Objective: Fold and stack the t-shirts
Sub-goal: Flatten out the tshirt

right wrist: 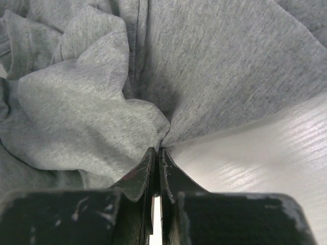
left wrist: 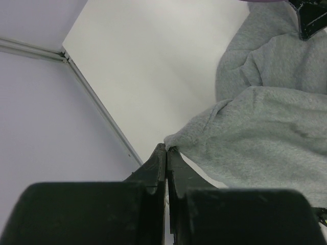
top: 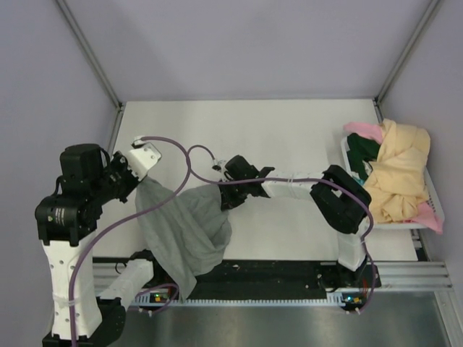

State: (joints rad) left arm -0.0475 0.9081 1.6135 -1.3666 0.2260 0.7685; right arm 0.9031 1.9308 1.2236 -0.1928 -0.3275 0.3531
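- Gripping an edge of the grey t-shirt (top: 184,231) with the left end effector (left wrist: 166,149), clenched tight on the cloth, above the left side of the worktop (top: 289,137).
- Pinching another bit of the same shirt with the right end effector (right wrist: 157,151), also clamped hard on a fold, near the middle.
- Hanging bunched and saggy between the two, low end draped over the near edge by the arm bases.
- Far right: pale yellow t-shirt (top: 398,177), pink t-shirt (top: 362,130) and dark green t-shirt (top: 365,150) heaped in a white basket (top: 398,225), well apart from the grey one.
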